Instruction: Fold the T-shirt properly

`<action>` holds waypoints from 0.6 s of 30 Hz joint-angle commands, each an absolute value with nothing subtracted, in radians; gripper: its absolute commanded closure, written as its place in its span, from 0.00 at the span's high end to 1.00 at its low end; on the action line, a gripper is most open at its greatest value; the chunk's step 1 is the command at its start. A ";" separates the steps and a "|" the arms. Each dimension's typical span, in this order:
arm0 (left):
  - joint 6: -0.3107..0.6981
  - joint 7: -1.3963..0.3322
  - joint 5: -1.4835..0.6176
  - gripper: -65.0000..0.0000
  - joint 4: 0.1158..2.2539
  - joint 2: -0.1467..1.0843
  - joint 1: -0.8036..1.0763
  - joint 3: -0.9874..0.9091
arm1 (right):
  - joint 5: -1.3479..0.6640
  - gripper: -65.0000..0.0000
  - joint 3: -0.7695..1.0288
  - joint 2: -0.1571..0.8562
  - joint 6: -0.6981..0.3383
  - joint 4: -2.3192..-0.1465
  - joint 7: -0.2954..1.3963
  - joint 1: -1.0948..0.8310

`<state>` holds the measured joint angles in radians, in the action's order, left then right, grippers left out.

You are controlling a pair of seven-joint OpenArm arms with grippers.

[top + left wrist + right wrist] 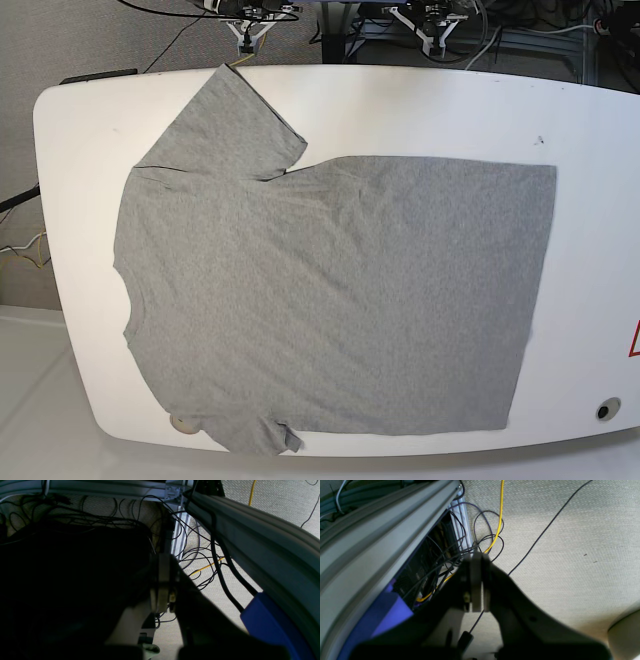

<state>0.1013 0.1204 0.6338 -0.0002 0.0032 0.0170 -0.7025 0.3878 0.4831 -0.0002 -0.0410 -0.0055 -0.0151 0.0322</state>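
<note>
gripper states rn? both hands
Left hand: closed, holding nothing, off the table.
Right hand: closed, holding nothing, off the table.

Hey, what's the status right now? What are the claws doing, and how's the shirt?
Left claw shut, right claw shut, both off the table. Heather-grey cotton T-shirt flat, unfolded on white table. Nothing in the way.

Spread flat across the table: the T-shirt, collar toward the base view's left edge, hem toward the right, one sleeve reaching the far edge, below both parked arms.
</note>
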 commanded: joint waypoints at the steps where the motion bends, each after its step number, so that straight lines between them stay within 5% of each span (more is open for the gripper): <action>1: 0.102 0.101 0.624 0.00 0.127 0.014 0.121 -0.683 | 0.388 0.00 0.485 0.008 -0.038 -0.008 -0.035 0.020; 18: 0.104 0.099 0.620 0.00 0.176 0.020 0.143 -0.680 | 0.380 0.00 0.485 0.007 -0.050 -0.013 -0.043 0.013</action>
<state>0.1120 0.0982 0.6197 0.1658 0.0059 0.1337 -0.6796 0.3866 0.4835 0.0078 -0.0494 -0.0067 -0.0418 0.0151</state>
